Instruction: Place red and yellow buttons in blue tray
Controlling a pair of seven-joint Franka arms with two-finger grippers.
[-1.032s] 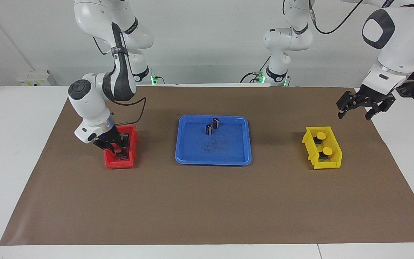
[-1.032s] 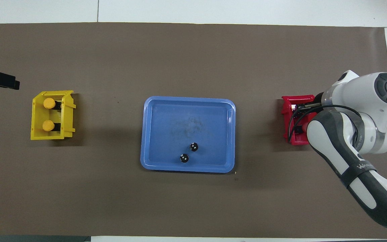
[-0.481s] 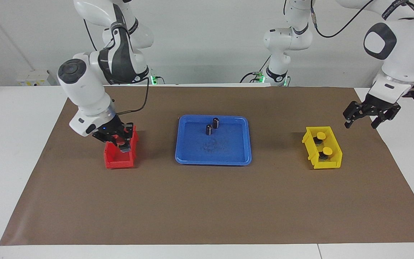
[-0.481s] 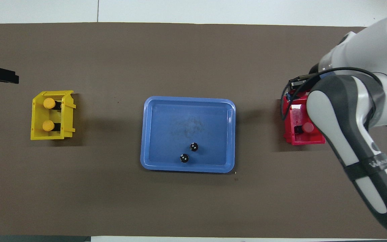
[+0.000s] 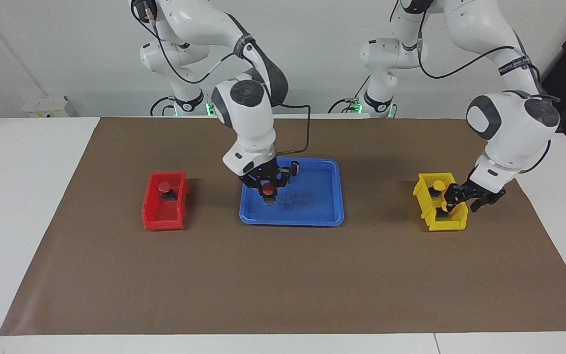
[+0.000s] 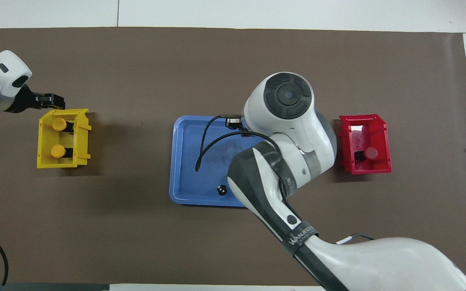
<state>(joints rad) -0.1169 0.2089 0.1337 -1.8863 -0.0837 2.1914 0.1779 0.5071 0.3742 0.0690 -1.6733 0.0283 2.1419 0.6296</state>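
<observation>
Over blue tray (image 5: 329, 196): right hand (image 5: 267, 192) gripping red button (image 5: 266, 187).

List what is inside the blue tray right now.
In the blue tray: one dark capless cylinder standing near the edge nearest the robots, and a red button held by the right end effector well above the floor. The arm hides part of the tray, so a second cylinder cannot be confirmed.
</observation>
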